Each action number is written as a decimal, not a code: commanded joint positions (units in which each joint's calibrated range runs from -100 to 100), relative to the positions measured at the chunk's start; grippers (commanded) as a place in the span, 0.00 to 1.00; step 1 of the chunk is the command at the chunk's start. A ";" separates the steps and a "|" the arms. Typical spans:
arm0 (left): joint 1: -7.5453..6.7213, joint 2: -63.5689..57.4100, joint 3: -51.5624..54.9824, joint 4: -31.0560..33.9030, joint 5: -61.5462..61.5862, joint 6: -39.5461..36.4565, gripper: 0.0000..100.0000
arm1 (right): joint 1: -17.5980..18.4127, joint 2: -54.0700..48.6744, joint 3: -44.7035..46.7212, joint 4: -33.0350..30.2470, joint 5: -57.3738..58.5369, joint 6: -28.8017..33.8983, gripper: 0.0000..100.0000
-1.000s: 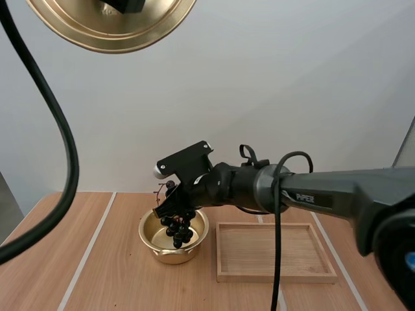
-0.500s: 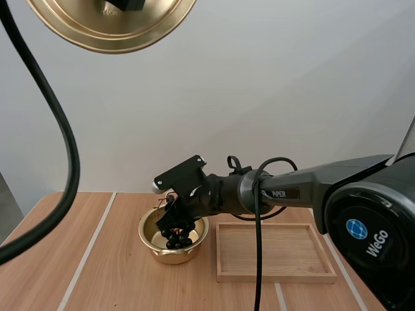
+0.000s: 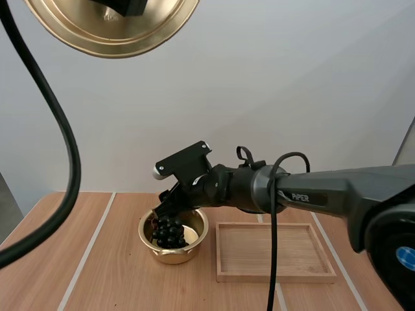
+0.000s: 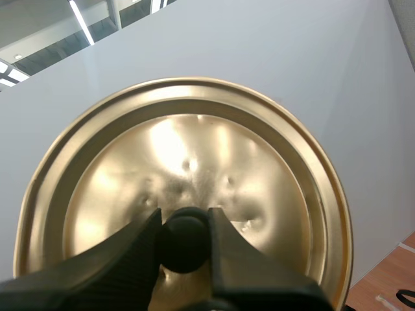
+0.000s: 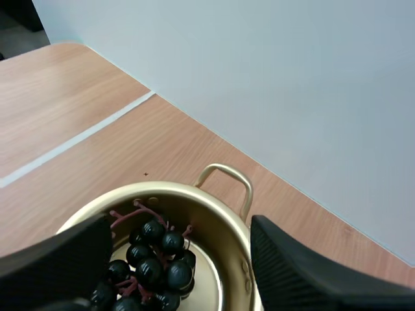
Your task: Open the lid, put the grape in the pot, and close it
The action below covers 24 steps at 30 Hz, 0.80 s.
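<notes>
A gold pot (image 3: 172, 253) stands on the table with a bunch of dark grapes (image 3: 167, 230) lying inside it. My right gripper (image 3: 170, 202) hovers just above the pot's back rim, open, with nothing between its fingers. In the right wrist view the grapes (image 5: 149, 267) rest on the floor of the pot (image 5: 224, 230), between my wide-apart fingers (image 5: 305, 275). The gold lid (image 3: 113, 26) hangs high at the upper left. My left gripper (image 4: 185, 236) is shut on the black knob (image 4: 185, 243) of the lid (image 4: 259, 181).
A shallow wooden tray (image 3: 275, 251) lies just to the right of the pot. White lines run across the wooden tabletop (image 3: 104, 272). A plain wall stands behind the table.
The right gripper lowered the grapes into the pot, let go of them and rose slightly. The grapes now lie in the pot. The lid stays held high.
</notes>
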 commanded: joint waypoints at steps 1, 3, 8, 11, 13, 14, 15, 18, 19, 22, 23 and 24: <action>-0.23 -0.24 -0.66 0.07 0.04 -0.67 0.00 | 0.08 -3.09 -0.04 0.23 5.46 -0.74 1.00; -0.23 -0.24 -0.66 0.07 0.04 -0.67 0.00 | 0.08 -4.77 -0.04 0.23 11.64 -0.74 0.94; -0.23 -0.24 -0.66 1.15 -0.88 -4.29 0.00 | -0.08 -9.33 -0.04 0.00 28.13 -0.30 0.00; -0.23 0.04 -0.66 4.66 -4.00 -7.47 0.00 | -0.74 -12.18 -0.04 -0.46 36.87 1.91 0.00; -0.23 0.24 -0.66 6.70 -5.12 -8.48 0.00 | -1.69 -13.93 -0.04 -1.05 40.89 3.01 0.00; -0.23 0.52 -0.66 8.30 -4.84 -9.11 0.00 | -3.07 -15.68 0.09 -2.23 43.72 3.90 0.00; -0.23 0.85 -0.66 8.77 -4.32 -9.11 0.00 | -3.63 -16.71 0.09 -2.80 44.88 4.14 0.00; -0.23 2.85 -0.66 10.63 -0.72 -9.11 0.00 | -6.95 -21.41 0.09 -3.84 53.12 4.82 0.00; -0.23 3.18 -0.66 10.78 -0.28 -9.11 0.00 | -7.60 -23.00 0.09 -4.00 55.15 4.82 0.00; -0.23 6.71 -0.66 11.57 3.56 -9.11 0.00 | -9.46 -28.48 0.09 -4.64 59.97 4.82 0.00; -0.23 7.45 -0.66 11.57 4.32 -8.90 0.00 | -9.91 -30.48 0.09 -4.87 61.53 4.90 0.00; -0.23 9.27 -0.66 11.57 6.07 -8.63 0.00 | -10.21 -32.50 0.09 -4.87 63.31 4.90 0.00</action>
